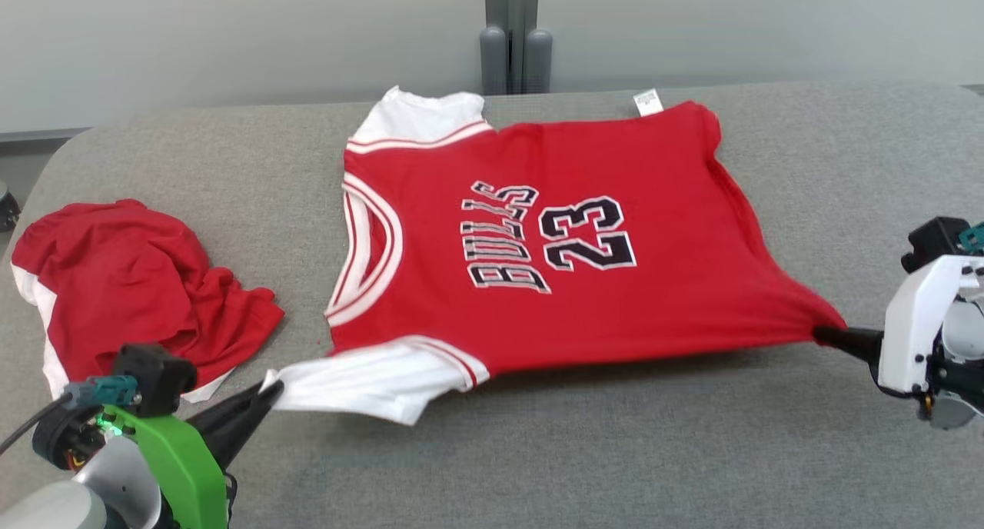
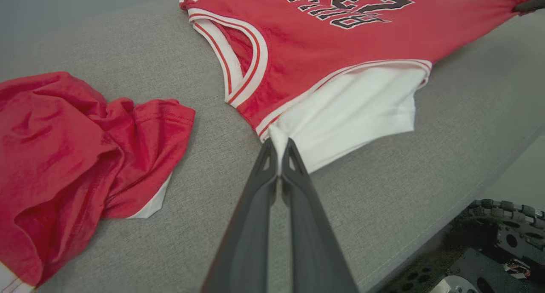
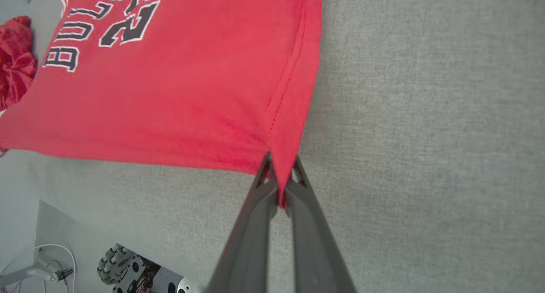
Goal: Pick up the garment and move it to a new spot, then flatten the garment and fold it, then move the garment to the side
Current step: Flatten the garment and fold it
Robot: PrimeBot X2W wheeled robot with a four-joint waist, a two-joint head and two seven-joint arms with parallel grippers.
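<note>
Jersey, red, thin and limp-looking, spread across grey table, stretched between left gripper clamped on white sleeve and right gripper clamped on hem corner; probably light, easiest held by edges.

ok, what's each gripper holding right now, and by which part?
Both hold the red Bulls 23 jersey with white sleeves: left gripper pinches the tip of the near white sleeve, right gripper pinches the near hem corner.
</note>
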